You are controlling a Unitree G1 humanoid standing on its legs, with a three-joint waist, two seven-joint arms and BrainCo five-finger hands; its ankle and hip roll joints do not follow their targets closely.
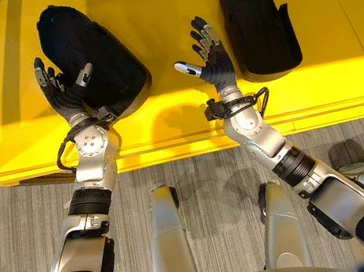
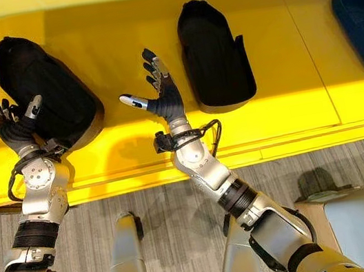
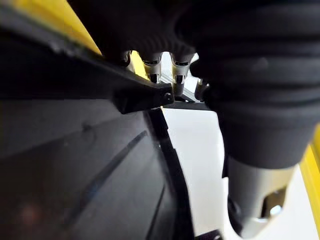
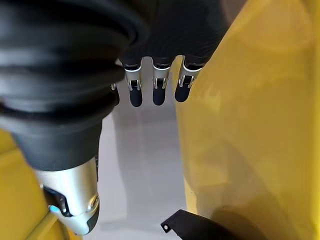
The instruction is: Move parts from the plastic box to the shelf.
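Nearest the robot, both arms reach up over the front edge of the yellow shelf [image 1: 186,118], palms turned in toward each other. The left hand [image 1: 63,93] has its fingers spread and relaxed, clamped on nothing, its thumb lying against the side of the left black moulded part [image 1: 95,56]; that looks like a hand placed to steady or nudge the part into its spot, or one that has just let go. The left wrist view looks along a dark edge of the part with straight fingers past it, too close to say more. The right hand [image 1: 209,58] hovers open and empty over bare yellow between the two parts, fingers apart, touching nothing. Further in, the second black part [image 1: 255,22] lies flat on the shelf, well apart from the first, and a dark blue part [image 2: 361,18] sits off to the right. The spacing suggests the parts are being laid out in a row.
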